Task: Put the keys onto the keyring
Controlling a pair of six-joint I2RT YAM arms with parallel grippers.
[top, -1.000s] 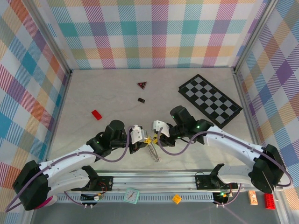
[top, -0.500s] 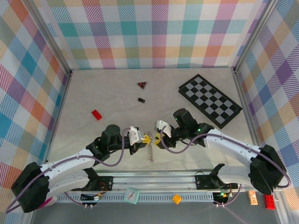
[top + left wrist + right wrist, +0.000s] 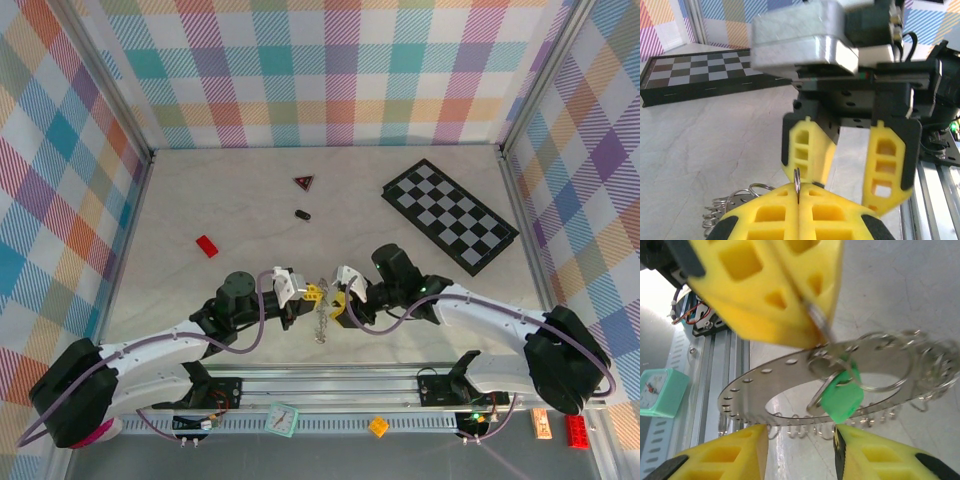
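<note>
Rail [image 3: 330, 378] is nearest me, running along the front edge of the table [image 3: 200, 190]. On the strip below it I see a teal clock [image 3: 283, 418] and a yellow brick [image 3: 378, 427].

Just past the rail, mid-table, my two arms meet tip to tip. Left fingers [image 3: 797, 210] are pressed together, pinching a thin wire loop of the keyring [image 3: 785, 375] edge-on at their tips. Keyring is a flat metal hoop with holes punched round it. It hangs from that pinch between the two arms, over the table near the front edge. I can't tell if its low end touches the surface. Small metal rings [image 3: 935, 365] form a fringe on its rim, blurred in the right wrist view and bunched on the side away from the clock. A green tag [image 3: 841, 399] sits on a split ring close to the pinch.

Right fingers [image 3: 875, 452] are spread apart and hold nothing. They face the left fingers head-on, tips just beside the hoop's fringed edge. Whether they touch that fringe I can't tell.

Farther out, a red brick [image 3: 207, 246] lies left of centre. A small black oval piece [image 3: 302, 214] comes next, with a dark red triangle [image 3: 304, 182] just beyond it. At far right a chequered board [image 3: 450, 215] lies flat and angled, well apart from both arms.
</note>
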